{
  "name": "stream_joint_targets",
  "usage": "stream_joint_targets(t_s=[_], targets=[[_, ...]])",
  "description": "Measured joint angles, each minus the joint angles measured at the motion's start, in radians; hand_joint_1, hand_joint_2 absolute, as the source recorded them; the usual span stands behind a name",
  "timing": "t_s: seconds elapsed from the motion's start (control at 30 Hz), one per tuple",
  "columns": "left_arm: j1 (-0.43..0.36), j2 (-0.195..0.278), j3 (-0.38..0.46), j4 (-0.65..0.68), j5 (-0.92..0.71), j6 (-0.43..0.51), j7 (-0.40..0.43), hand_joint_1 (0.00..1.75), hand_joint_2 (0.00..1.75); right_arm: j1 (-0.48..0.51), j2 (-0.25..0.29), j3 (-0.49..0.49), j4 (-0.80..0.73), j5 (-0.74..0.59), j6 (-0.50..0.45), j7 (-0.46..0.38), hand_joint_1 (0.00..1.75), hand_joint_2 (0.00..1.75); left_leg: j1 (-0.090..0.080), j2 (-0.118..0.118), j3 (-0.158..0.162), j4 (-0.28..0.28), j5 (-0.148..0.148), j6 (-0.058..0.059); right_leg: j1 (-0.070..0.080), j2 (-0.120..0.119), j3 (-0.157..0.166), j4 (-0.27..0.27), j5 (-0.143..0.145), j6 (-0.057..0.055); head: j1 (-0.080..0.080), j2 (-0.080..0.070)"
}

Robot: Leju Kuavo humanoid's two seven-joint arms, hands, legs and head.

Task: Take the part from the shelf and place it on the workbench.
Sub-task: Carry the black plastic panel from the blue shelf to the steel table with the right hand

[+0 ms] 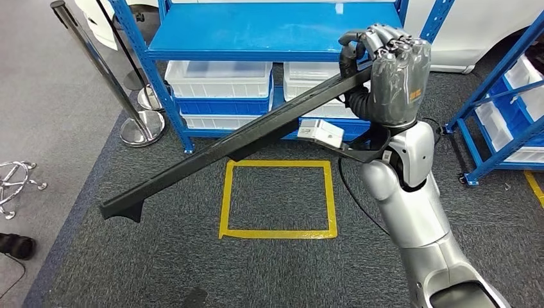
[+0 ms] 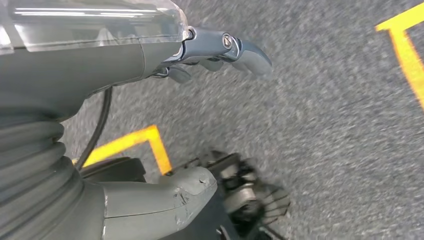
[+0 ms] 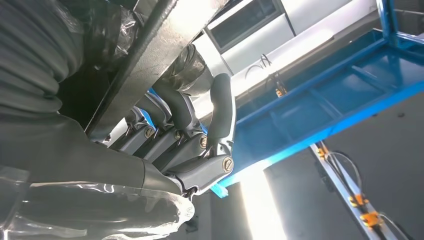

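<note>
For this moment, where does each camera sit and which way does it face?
Head view: high on the body, looking down at the carpet, blue shelf; right robot hand grips the long black part.
Left wrist view: faces carpet; left robot hand holds nothing.
Right wrist view: looks up past its robot hand.
Shared: part, shelf.

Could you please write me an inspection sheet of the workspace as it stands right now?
Surface: grey carpet floor with a yellow taped square; no workbench seen.
Job's things: long black part, held at one end and slanting down to the robot's left, off the blue shelf.
Clutter: white bins on the lower shelf level; chrome stanchion; metal star base at the floor's edge.
Hands: right hand grips the part; left hand holds nothing, above the carpet.
Cables: black cable beside the right forearm.
Surroundings: second blue rack on the right.
</note>
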Motion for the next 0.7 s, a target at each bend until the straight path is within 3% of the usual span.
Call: stream_joint_targets(t_s=[0.03, 0.1, 0.13, 0.17, 0.2, 0.23, 0.27, 0.3, 0.37, 0.4, 0.43, 0.47, 0.5, 0.53, 0.6, 0.63, 0.67, 0.7], targets=[[0.0, 0.0, 0.0, 0.0, 0.002, -0.002, -0.002, 0.0, 1.75, 0.002, -0.006, -0.001, -0.012, 0.001, 0.001, 0.001, 1.75, 1.75, -0.003, 0.0, 0.059, -0.069, 0.004, 0.006, 0.0, 0.0, -0.011, 0.0, 0.012, 0.003, 0.0, 0.0], [-0.003, -0.001, 0.0, 0.0, 0.004, -0.006, -0.007, 0.0, 1.75, 0.004, -0.017, -0.007, -0.037, 0.0, 0.003, 0.005, 1.75, 1.75, -0.01, -0.002, 0.159, -0.214, -0.027, 0.014, -0.002, -0.001, -0.022, -0.006, 0.038, 0.012, 0.0, 0.0], [-0.004, -0.002, 0.0, 0.0, 0.004, -0.007, -0.01, 0.0, 1.75, 0.006, -0.021, -0.009, -0.048, 0.0, 0.003, 0.006, 1.75, 1.75, -0.014, -0.002, 0.182, -0.258, -0.042, 0.018, -0.004, -0.002, -0.023, -0.013, 0.053, 0.019, 0.0, 0.0], [-0.004, -0.003, 0.0, 0.0, 0.004, -0.009, -0.011, 0.0, 1.75, 0.008, -0.026, -0.012, -0.058, -0.001, 0.003, 0.008, 1.75, 1.75, -0.017, -0.003, 0.185, -0.278, -0.039, 0.022, -0.006, -0.003, -0.022, -0.025, 0.069, 0.025, 0.0, 0.0], [-0.003, -0.004, 0.0, 0.0, 0.002, -0.01, -0.01, 0.0, 1.75, 0.012, -0.032, -0.014, -0.064, -0.001, 0.003, 0.008, 1.75, 1.75, -0.015, -0.002, 0.179, -0.283, -0.023, 0.026, -0.007, -0.002, -0.022, -0.035, 0.08, 0.031, 0.0, 0.0], [-0.002, -0.006, 0.0, 0.0, 0.0, -0.011, -0.008, 0.0, 1.75, 0.016, -0.038, -0.015, -0.071, -0.001, 0.003, 0.009, 1.75, 1.75, -0.014, 0.001, 0.172, -0.293, -0.004, 0.032, -0.006, 0.0, -0.026, -0.038, 0.071, 0.036, 0.001, 0.0], [-0.002, -0.008, 0.0, 0.0, -0.002, -0.011, -0.005, 0.0, 1.75, 0.021, -0.046, -0.017, -0.077, -0.002, 0.002, 0.009, 1.75, 1.75, -0.011, 0.004, 0.16, -0.301, 0.016, 0.038, -0.005, 0.002, -0.032, -0.025, 0.039, 0.039, 0.001, 0.0], [-0.002, -0.009, 0.0, 0.0, -0.005, -0.012, -0.003, 0.0, 1.75, 0.025, -0.054, -0.02, -0.083, -0.004, 0.0, 0.009, 1.75, 1.75, -0.009, 0.007, 0.145, -0.307, 0.035, 0.042, -0.005, 0.003, -0.041, 0.011, -0.015, 0.041, 0.001, 0.0], [-0.001, -0.01, -0.001, 0.0, -0.008, -0.012, 0.0, 0.0, 1.75, 0.037, -0.067, -0.026, -0.096, -0.014, -0.008, 0.007, 1.75, 1.75, -0.013, 0.009, 0.106, -0.306, 0.067, 0.048, -0.005, 0.003, -0.057, 0.133, -0.125, 0.045, 0.002, 0.0], [0.0, -0.01, -0.001, 0.0, -0.009, -0.012, 0.001, 0.0, 1.75, 0.043, -0.074, -0.029, -0.101, -0.021, -0.013, 0.006, 1.75, 1.75, -0.014, 0.01, 0.086, -0.303, 0.081, 0.047, -0.005, 0.003, -0.061, 0.199, -0.143, 0.047, 0.002, 0.0], [0.001, -0.01, -0.001, 0.0, -0.009, -0.011, 0.001, 0.0, 1.75, 0.049, -0.079, -0.032, -0.104, -0.026, -0.017, 0.006, 1.75, 1.75, -0.014, 0.011, 0.064, -0.298, 0.095, 0.046, -0.006, 0.003, -0.058, 0.247, -0.13, 0.049, 0.002, 0.0], [0.002, -0.009, -0.001, 0.0, -0.008, -0.009, 0.001, 0.0, 1.75, 0.054, -0.084, -0.035, -0.106, -0.029, -0.02, 0.005, 1.75, 1.75, -0.014, 0.012, 0.041, -0.292, 0.107, 0.044, -0.007, 0.003, -0.044, 0.269, -0.099, 0.051, 0.001, 0.0], [0.002, -0.007, -0.001, 0.0, -0.007, -0.006, 0.002, 0.0, 1.75, 0.057, -0.088, -0.037, -0.11, -0.031, -0.023, 0.003, 1.75, 1.75, -0.014, 0.012, 0.019, -0.283, 0.119, 0.04, -0.009, 0.003, -0.012, 0.256, -0.069, 0.052, 0.001, 0.0], [0.002, -0.004, 0.0, 0.0, -0.007, -0.004, 0.001, 0.0, 1.75, 0.06, -0.091, -0.039, -0.114, -0.033, -0.025, 0.001, 1.75, 1.75, -0.015, 0.012, -0.002, -0.273, 0.128, 0.036, -0.011, 0.003, 0.04, 0.209, -0.066, 0.052, 0.001, 0.0], [0.002, 0.001, 0.0, 0.0, -0.005, -0.001, 0.001, 0.0, 1.75, 0.065, -0.095, -0.04, -0.126, -0.036, -0.028, -0.002, 1.75, 1.75, -0.016, 0.011, -0.032, -0.253, 0.142, 0.026, -0.009, 0.004, 0.157, 0.062, -0.125, 0.048, 0.001, 0.0], [0.002, 0.004, 0.0, 0.0, -0.005, 0.0, 0.0, 0.0, 1.75, 0.067, -0.096, -0.041, -0.131, -0.037, -0.031, -0.003, 1.75, 1.75, -0.017, 0.01, -0.04, -0.247, 0.151, 0.02, -0.005, 0.005, 0.191, 0.009, -0.156, 0.044, 0.0, 0.0], [0.003, 0.006, 0.0, 0.0, -0.005, 0.001, 0.0, 0.0, 1.75, 0.07, -0.097, -0.041, -0.134, -0.038, -0.033, -0.004, 1.75, 1.75, -0.016, 0.009, -0.046, -0.245, 0.161, 0.016, 0.0, 0.005, 0.203, -0.02, -0.168, 0.038, 0.0, 0.0], [0.004, 0.008, 0.0, 0.0, -0.004, 0.001, 0.0, 0.0, 1.75, 0.075, -0.098, -0.041, -0.136, -0.039, -0.036, -0.004, 1.75, 1.75, -0.013, 0.008, -0.052, -0.245, 0.17, 0.011, 0.001, 0.003, 0.196, -0.023, -0.163, 0.03, 0.0, 0.0]])
